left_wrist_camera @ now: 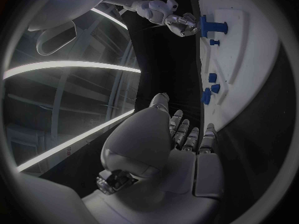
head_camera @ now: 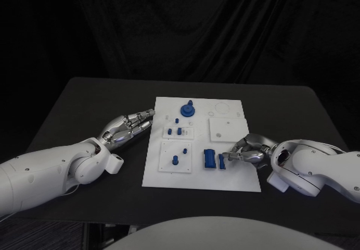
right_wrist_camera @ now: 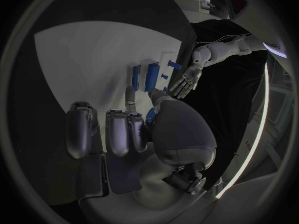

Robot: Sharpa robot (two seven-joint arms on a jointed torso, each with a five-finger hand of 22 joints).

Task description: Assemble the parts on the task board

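White task board point(head_camera: 234, 179) in the middle of the black table point(head_camera: 67, 112). Left hand point(head_camera: 129, 127) just beside the board's left edge — fingers stretched and apart, grasping nothing. Right hand point(head_camera: 248, 150) over the board's right part, fingers closed above a blue part point(head_camera: 222, 160) at the board's lower middle. Next to it, another blue block point(head_camera: 209, 159). Round blue part point(head_camera: 187, 110) near the board's far edge.

White task board point(head_camera: 232, 174) mid-table, blue parts point(head_camera: 187, 110) scattered on it
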